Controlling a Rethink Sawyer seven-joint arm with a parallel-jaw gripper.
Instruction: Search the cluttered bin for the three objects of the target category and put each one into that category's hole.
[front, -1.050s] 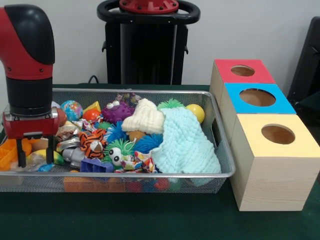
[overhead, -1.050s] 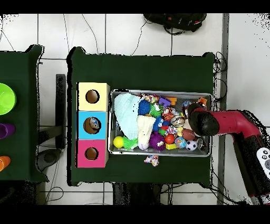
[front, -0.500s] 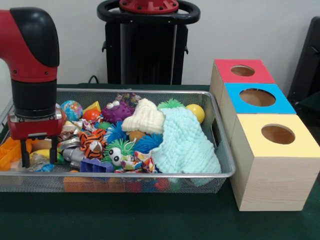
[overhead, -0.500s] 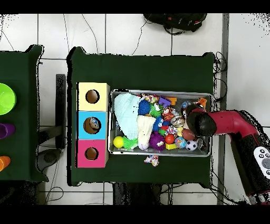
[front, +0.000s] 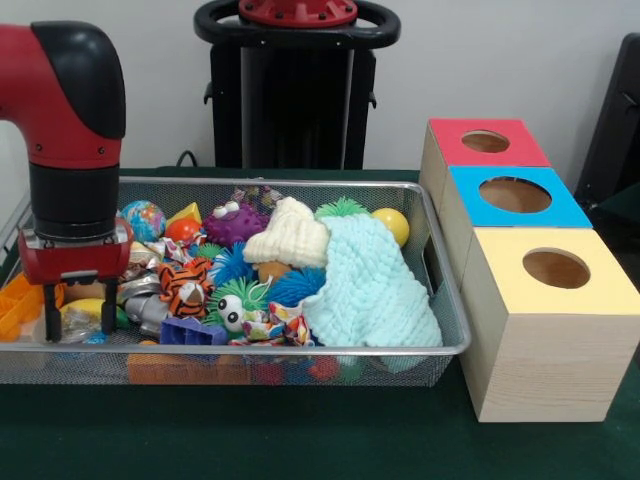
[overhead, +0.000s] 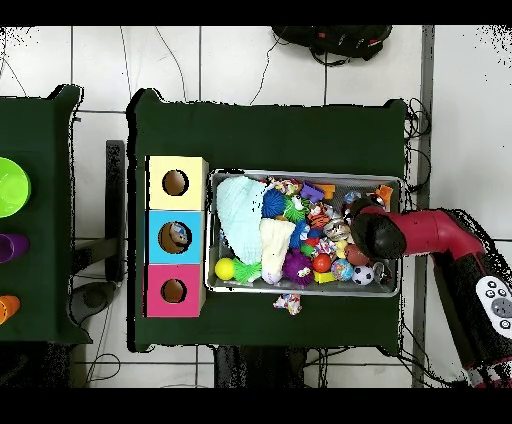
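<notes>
Gripper (front: 77, 318) low in the mesh bin (front: 300, 350), 2 fingers spread apart, straddling a yellow toy (front: 85, 312); whether they touch it cannot be told.

Arm (front: 70, 130) drops vertical from a red and black elbow, wrist straight down, at the bin's 9 o'clock end in the front view. Bin holds a mixed heap: 1 tiger-striped toy (front: 186, 283), 1 purple spiky ball with eyes (front: 233, 222), 1 cream knit cloth (front: 290, 235), 1 pale blue knit cloth (front: 370, 285), 1 yellow ball (front: 392, 224), 1 globe ball (front: 143, 218). 3 boxes at the bin's 3 o'clock, each with 1 hole: red (front: 484, 143), blue (front: 514, 195), yellow (front: 553, 268). Overhead only: 1 small patterned toy (overhead: 288, 303) on the table outside the bin, 1 soccer ball (overhead: 362, 275), something inside the blue box's hole (overhead: 176, 236); the gripper is hidden under the arm there.
</notes>
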